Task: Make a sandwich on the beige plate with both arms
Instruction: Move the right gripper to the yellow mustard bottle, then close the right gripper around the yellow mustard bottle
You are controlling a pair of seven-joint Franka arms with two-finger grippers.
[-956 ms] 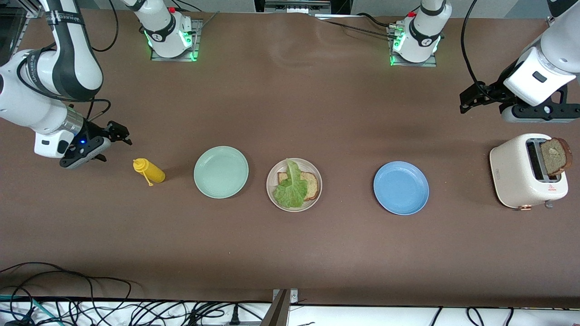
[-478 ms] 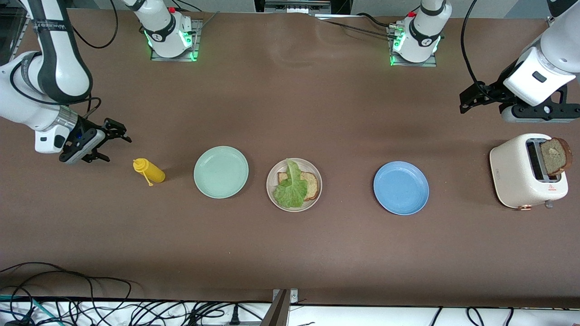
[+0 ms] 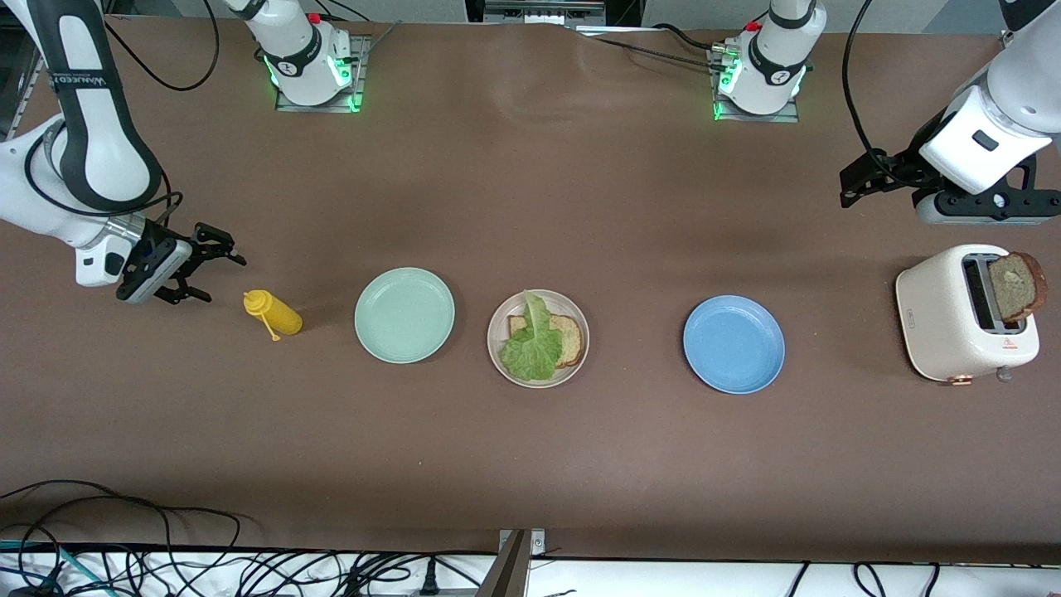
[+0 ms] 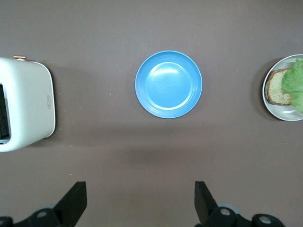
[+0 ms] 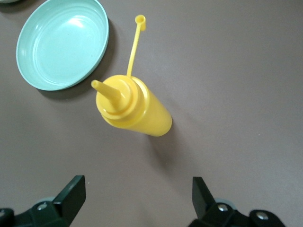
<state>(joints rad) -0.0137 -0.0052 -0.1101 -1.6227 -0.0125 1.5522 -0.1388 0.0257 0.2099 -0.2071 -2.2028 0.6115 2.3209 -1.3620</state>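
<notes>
Lettuce (image 3: 533, 342) on show at mid-table, folks: it lies across a bread slice (image 3: 566, 338) on the beige plate (image 3: 578, 363), an open-faced sandwich with no top on it. Either side of that plate sit its neighbours, the mint plate (image 3: 404, 315) toward the right arm's end and the blue plate (image 3: 734, 344) toward the left arm's end, all three apart from one another in a row. Over by the right arm's end stands the mustard bottle (image 3: 273, 313), upright, its cap off the nozzle and hanging on its strap, just beside the mint plate. And look at the right gripper (image 3: 207, 264): low over the table close to that bottle, fingers spread wide, nothing between them; its wrist camera stares straight down on the bottle (image 5: 132, 105) with the mint plate (image 5: 61, 45) next to it. Across at the left arm's end, the toaster (image 3: 953, 315) has a second bread slice (image 3: 1015, 286) sticking up out of its slot. The left gripper (image 3: 858, 178) hangs in the air above the table near the toaster, jaws wide apart and empty, and its wrist view takes in the blue plate (image 4: 168, 84), the toaster (image 4: 26, 111) and the edge of the beige plate (image 4: 274, 109).
</notes>
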